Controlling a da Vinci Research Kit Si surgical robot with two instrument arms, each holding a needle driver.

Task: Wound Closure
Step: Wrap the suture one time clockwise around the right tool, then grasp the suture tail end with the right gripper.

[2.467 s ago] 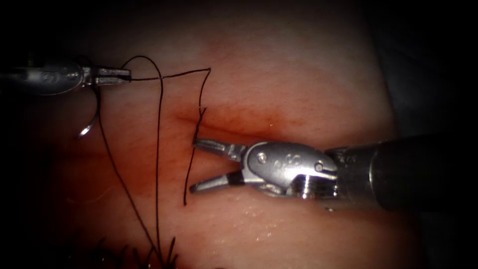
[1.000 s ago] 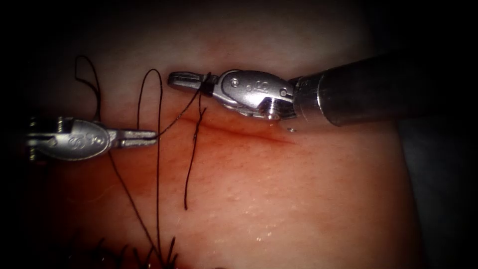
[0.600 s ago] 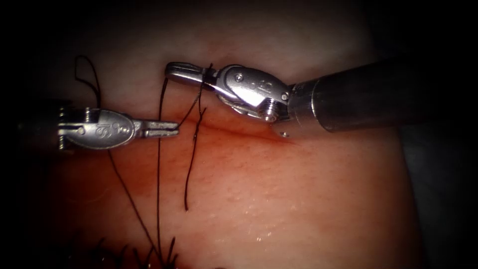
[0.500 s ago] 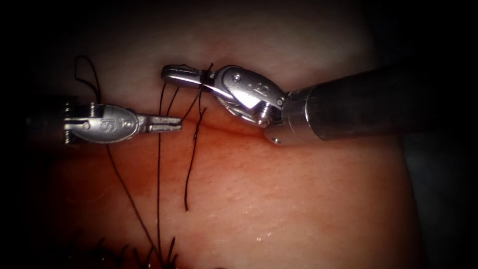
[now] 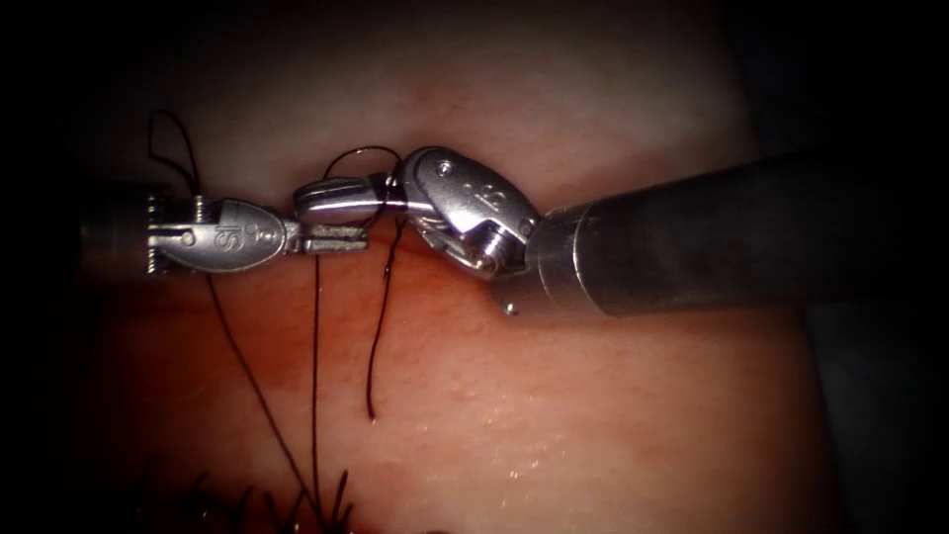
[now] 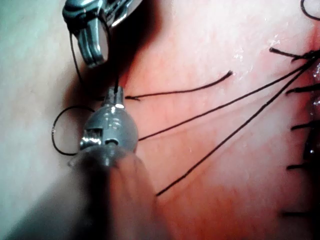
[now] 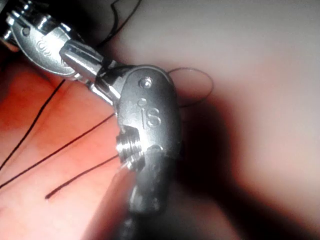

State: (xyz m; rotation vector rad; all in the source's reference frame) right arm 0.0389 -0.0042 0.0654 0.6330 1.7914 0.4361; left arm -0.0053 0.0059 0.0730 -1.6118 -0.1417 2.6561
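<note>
Lying nearest the endoscope, a row of dark stitch ends (image 5: pixel 297 499) fringes the near edge of the tissue (image 5: pixel 593 396), and two long strands of thread (image 5: pixel 314 376) run from there toward the tools. A short loose end (image 5: pixel 374 346) hangs down from the left end of the cut (image 5: pixel 395 259), amid red fluid (image 5: pixel 445 297). Farther back, the left tool (image 5: pixel 336 237) has its jaws closed on the thread, just left of the cut. The right tool (image 5: pixel 331 196) sits just behind it, jaws together, with a small loop (image 5: pixel 361 153) of thread wound around them. I cannot tell where the needle is.
</note>
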